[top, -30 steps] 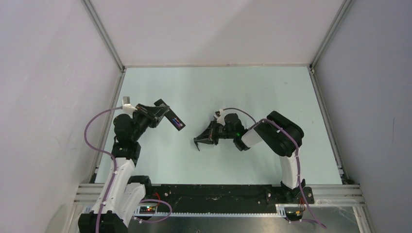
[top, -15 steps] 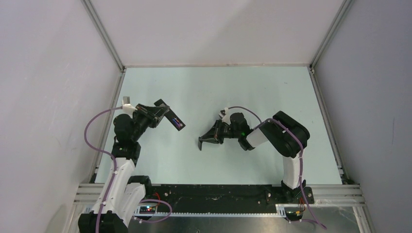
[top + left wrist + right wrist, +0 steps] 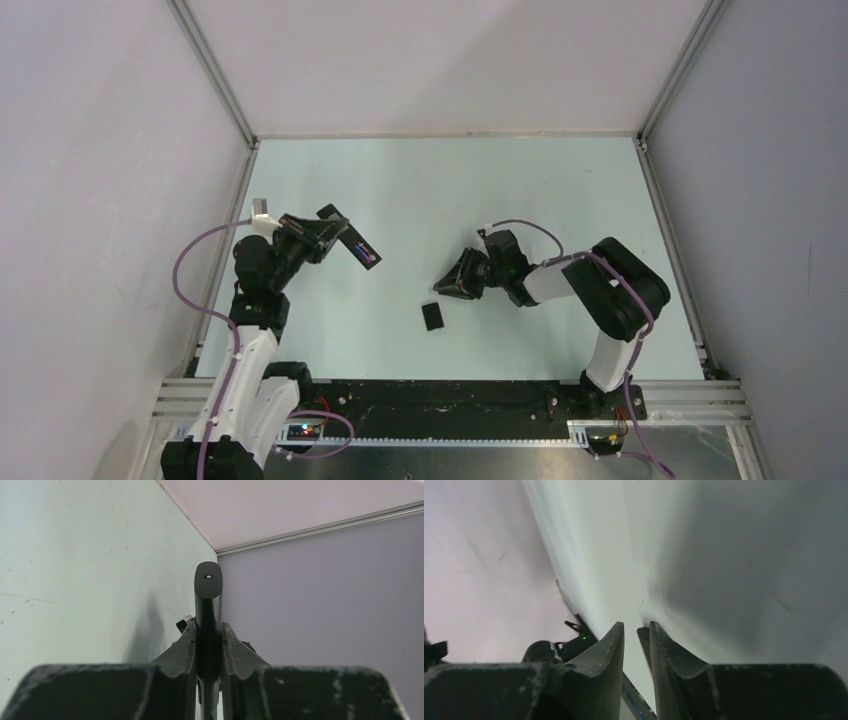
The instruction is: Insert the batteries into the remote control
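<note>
One loose black cover plate [image 3: 432,316] lies on the bench [image 3: 450,190] near my right tool [image 3: 447,286], slightly spread and empty; my left tool [image 3: 209,641] pinches the remote control [image 3: 208,592].

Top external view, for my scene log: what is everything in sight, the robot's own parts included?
remote control: one, black, held off the table at the left
batteries: blue-purple, in the remote control's recess; number too small to tell
cover plate: one, black, lying loose on the table near the middle, apart from both grippers
table: one, pale green, under everything
walls: three, pale lilac-grey, around the table
arms: two, black and white, left and right, based at the near edge
left gripper: one, black, shut on the remote control
right gripper: one, black, slightly open and empty, beyond the cover plate
</note>
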Controlling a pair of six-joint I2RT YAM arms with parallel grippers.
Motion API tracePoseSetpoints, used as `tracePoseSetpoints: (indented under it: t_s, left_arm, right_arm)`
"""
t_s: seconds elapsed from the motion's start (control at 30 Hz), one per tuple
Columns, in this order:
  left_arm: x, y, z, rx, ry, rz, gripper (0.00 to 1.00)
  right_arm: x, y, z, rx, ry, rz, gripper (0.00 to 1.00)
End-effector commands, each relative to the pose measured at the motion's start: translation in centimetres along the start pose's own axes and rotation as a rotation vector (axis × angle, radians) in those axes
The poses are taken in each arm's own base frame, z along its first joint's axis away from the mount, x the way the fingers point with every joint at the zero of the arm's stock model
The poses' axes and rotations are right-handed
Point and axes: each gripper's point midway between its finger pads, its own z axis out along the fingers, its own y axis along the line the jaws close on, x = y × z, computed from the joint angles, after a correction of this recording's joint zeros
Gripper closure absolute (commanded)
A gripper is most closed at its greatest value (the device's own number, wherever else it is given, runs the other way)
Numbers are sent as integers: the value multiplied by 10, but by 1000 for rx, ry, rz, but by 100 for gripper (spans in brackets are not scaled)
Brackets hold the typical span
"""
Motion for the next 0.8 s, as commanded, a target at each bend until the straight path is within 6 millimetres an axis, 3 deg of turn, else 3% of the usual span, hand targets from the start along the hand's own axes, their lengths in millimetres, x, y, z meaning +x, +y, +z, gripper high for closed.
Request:
tracePoseSetpoints:
  t_s: [0.0,0.23,0.27,0.3,0.33,0.37,0.43,0.47,0.5,0.53,0.57,0.63,0.7,0.77]
  left_arm:
    - [-1,-10,-2,38,-3,42,100]
    - [5,-8,-2,40,30,45,100]
    - [7,-7,-2,42,41,45,100]
    - [9,-6,-2,40,48,42,100]
    - [11,-5,-2,42,61,42,100]
    - [13,-4,-2,39,68,42,100]
    - [17,0,-3,39,86,44,100]
    - [19,0,-3,39,91,51,100]
    - [21,2,-4,40,102,54,100]
    - [29,0,-4,49,129,63,100]
    - [33,0,-5,55,143,71,100]
    - [40,-1,-6,67,167,89,100]
    - [48,-3,-8,85,190,112,100]
    - [54,-6,-11,102,212,127,100]
  right_arm:
    - [-12,-9,-18,124,-101,-69,69]
    - [-26,22,-55,184,-234,-227,56]
    - [-25,40,-58,166,-243,-273,55]
    - [-23,42,-64,192,-243,-332,55]
    - [-19,67,-67,154,-247,-393,52]
    - [-15,67,-71,187,-232,-468,50]
    - [-5,110,-78,156,-240,-630,42]
    - [8,118,-81,170,-221,-724,37]
    - [11,142,-85,139,-236,-773,34]
    - [21,148,-87,162,-232,-844,28]
    - [34,170,-89,124,-233,-889,26]
    - [45,192,-93,99,-248,-946,18]
    - [54,208,-91,77,-258,-973,4]
    - [59,215,-85,79,-260,-987,1]
